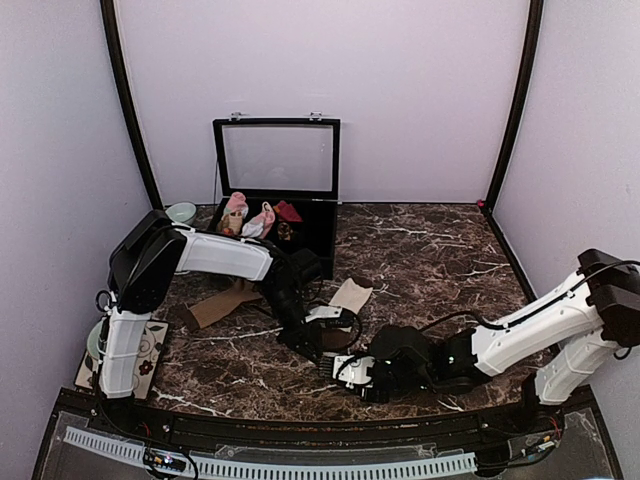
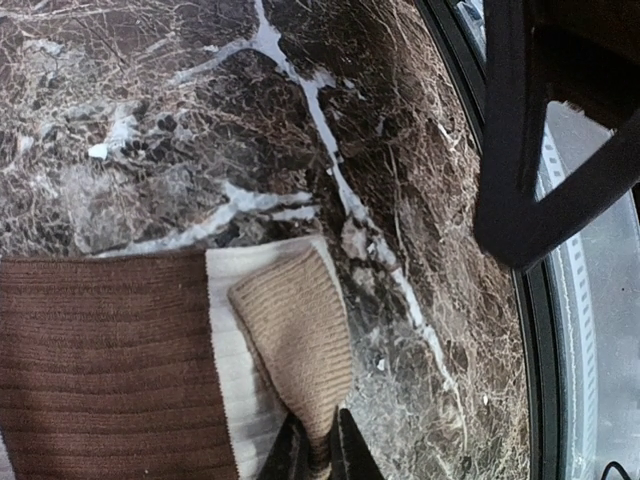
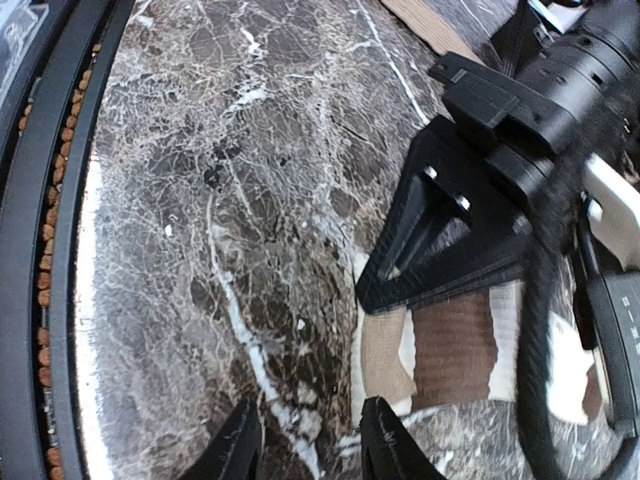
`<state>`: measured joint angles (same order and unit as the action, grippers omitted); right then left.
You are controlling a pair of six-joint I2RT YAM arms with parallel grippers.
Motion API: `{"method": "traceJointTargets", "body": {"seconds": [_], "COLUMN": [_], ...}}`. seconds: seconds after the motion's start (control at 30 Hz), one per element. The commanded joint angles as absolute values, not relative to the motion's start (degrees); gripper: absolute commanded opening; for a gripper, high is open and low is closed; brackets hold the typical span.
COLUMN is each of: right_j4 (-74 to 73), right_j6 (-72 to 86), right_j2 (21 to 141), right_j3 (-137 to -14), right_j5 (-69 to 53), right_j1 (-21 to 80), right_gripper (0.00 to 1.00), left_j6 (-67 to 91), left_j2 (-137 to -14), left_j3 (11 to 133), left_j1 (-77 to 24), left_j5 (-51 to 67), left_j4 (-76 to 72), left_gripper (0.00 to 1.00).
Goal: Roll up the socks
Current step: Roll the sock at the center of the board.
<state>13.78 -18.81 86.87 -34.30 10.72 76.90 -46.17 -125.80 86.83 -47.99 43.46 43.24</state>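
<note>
The left gripper (image 2: 320,458) is clamped on the narrow end of a tan sock (image 2: 295,330) — its fingertips are cut off by the frame edge. That sock lies on a cream sock (image 2: 225,360) with a brown patch, toward 6 o'clock on the marble table (image 1: 430,250). The right gripper (image 3: 310,445), at their 3 o'clock, stands part-open and holds nothing. From above, the arms hide most of both socks.
</note>
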Motion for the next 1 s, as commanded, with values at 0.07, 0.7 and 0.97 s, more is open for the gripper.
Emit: {"method": "traceJointTargets", "body": {"seconds": [0.07, 0.7, 0.97], "right_j4": [18.08, 22.59, 19.90], "right_j6": [-26.90, -24.28, -12.15], "right_j2": [92.22, 100.07, 98.54], "right_j3": [-37.28, -37.17, -36.66], "right_j5": [9.98, 8.50, 0.65], "right_j1": [74.68, 70.21, 65.99], "right_gripper": [0.32, 0.02, 0.00], "left_j6": [-46.39, -46.28, -44.45], "left_j2": [-128.28, -128.34, -117.44], "left_j3": [87.65, 88.99, 80.66], "left_j1": [-47.90, -46.88, -44.25], "left_j5": [41.59, 41.29, 39.26], "left_j4": [48.14, 49.16, 42.89], "left_gripper": [0.09, 0.22, 0.79]}}
